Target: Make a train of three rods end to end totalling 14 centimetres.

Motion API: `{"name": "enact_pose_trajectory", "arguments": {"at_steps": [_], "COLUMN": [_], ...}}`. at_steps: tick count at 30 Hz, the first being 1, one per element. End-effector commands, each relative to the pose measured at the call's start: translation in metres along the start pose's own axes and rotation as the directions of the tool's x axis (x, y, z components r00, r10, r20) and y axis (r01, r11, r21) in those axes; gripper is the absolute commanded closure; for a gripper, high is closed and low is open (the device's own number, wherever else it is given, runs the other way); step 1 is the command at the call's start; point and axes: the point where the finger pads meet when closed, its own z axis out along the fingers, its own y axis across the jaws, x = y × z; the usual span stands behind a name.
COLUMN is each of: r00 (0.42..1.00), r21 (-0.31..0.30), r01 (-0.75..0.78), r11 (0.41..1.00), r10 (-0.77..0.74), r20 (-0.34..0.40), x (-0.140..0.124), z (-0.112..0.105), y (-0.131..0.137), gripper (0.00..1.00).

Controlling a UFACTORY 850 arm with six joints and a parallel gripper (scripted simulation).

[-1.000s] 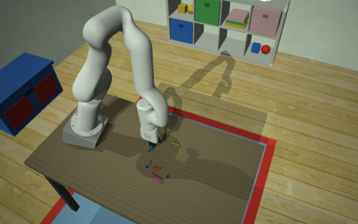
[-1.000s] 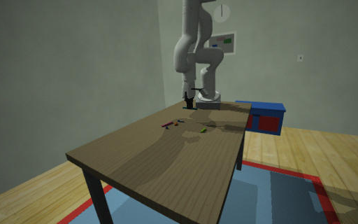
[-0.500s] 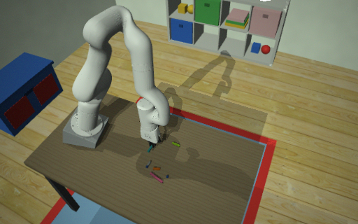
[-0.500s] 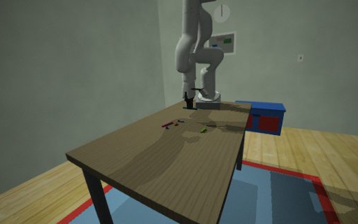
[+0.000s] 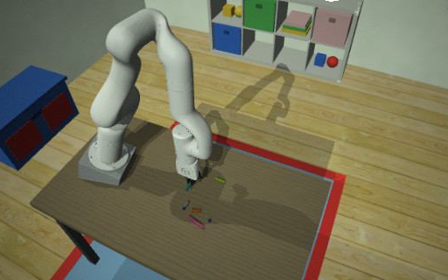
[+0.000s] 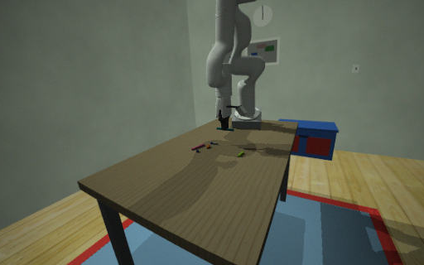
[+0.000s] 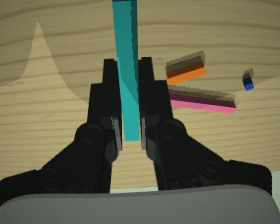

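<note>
My gripper (image 5: 189, 178) is shut on the turquoise rod (image 5: 188, 186) and holds it level, low over the table near the arm's base. In the wrist view the turquoise rod (image 7: 127, 63) sticks out forward between the fingers. I cannot tell whether it touches the table. An orange rod (image 5: 196, 210), a pink rod (image 5: 195, 221) and a small blue rod (image 5: 209, 220) lie close together in front of it. A short dark bluish rod (image 5: 186, 205) lies just beside the orange one. A lime rod (image 5: 220, 179) lies apart to the right.
The arm's base (image 5: 107, 164) stands at the middle of the table's left edge. A blue cabinet (image 5: 19, 114) stands on the floor to the left. A shelf with boxes (image 5: 282, 31) stands far behind.
</note>
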Motion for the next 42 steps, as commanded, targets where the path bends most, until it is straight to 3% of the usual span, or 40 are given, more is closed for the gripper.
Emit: {"name": "enact_pose_trajectory", "arguments": {"at_steps": [1,15,35,42], "r00": [1.000,1.000,1.000,1.000], "r21": [-0.006,-0.006,-0.006,-0.006], "r01": [0.000,0.000,0.000,0.000], "r11": [1.000,1.000,1.000,1.000], "r10": [0.000,0.000,0.000,0.000], "r20": [0.000,0.000,0.000,0.000], "x": [0.000,0.000,0.000,0.000], "z": [0.003,0.022,0.074,0.079], "y": [0.001,0.001,0.002,0.002], "gripper": [0.96,0.96,0.96,0.96]}}
